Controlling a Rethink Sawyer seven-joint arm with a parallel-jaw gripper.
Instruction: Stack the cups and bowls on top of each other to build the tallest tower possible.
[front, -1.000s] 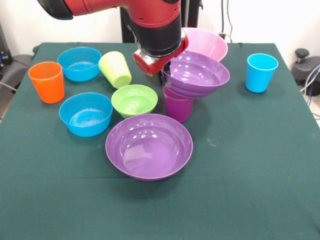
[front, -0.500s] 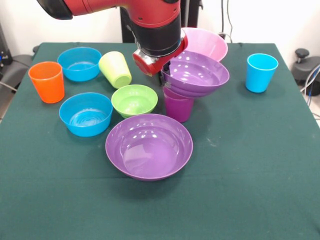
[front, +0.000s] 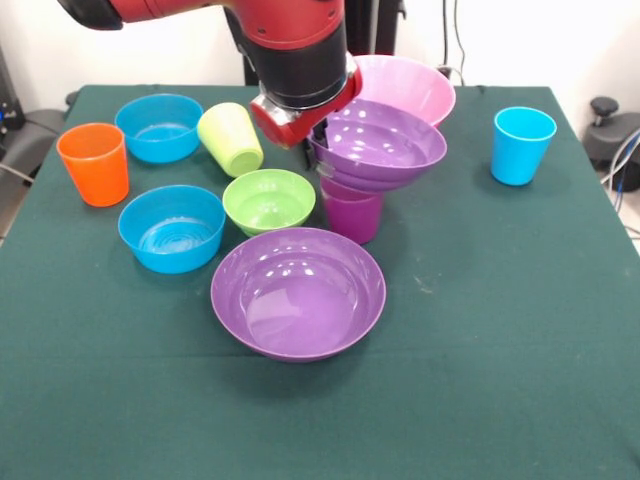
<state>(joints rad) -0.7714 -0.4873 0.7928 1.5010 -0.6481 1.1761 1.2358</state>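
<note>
Tipping is the risk: the wide purple bowl (front: 378, 147) hangs tilted from the pincer over the narrow purple cup (front: 351, 213), so a nudge at its rim could slide it off onto the tabletop (front: 500, 330). Beside the green bowl (front: 268, 200), the purple cup stands, with the pincer (front: 318, 132) gripping the bowl's rim on the lime cup (front: 231, 138) side.

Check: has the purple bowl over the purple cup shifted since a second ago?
Yes. The purple bowl moved slightly left, toward the lime green cup, away from the light blue cup.

The arm (front: 290, 45) is glossy red, with a black cylindrical wrist band and a red end block.
</note>
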